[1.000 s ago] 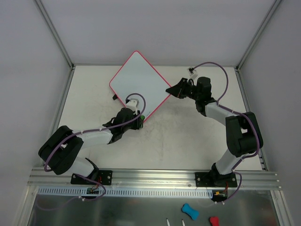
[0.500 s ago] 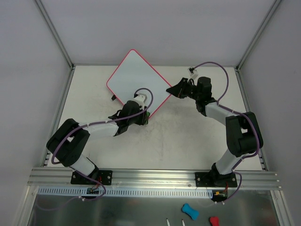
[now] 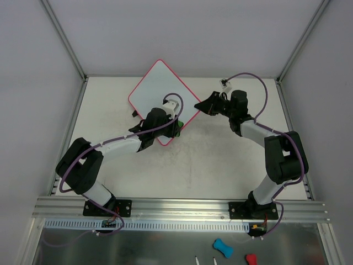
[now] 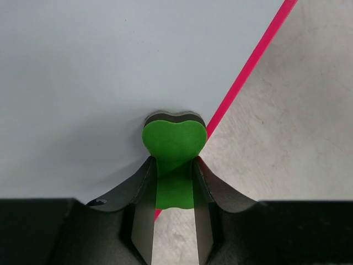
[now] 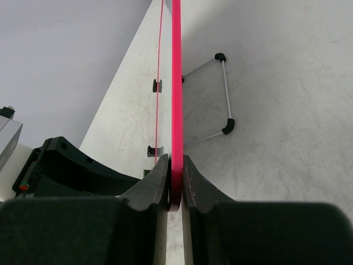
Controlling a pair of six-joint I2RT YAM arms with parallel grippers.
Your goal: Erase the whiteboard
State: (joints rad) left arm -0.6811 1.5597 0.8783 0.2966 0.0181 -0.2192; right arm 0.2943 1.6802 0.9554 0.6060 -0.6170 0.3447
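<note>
Left gripper [image 3: 175,126] has slid up and to the right since a second ago, along the lower right edge of the whiteboard [image 3: 160,91], and now sits just left of centre in the top view. It is closed tight on the green eraser [image 4: 175,144], whose heart-shaped end presses on the white surface right beside the red-pink rim. The whiteboard lies diamond-wise in the upper middle of the top view, on the table [image 3: 220,160], barely shifted. The right gripper [image 3: 201,105] is clamped on the rim at the board's right corner, the pink edge pinched between its fingers.
</note>
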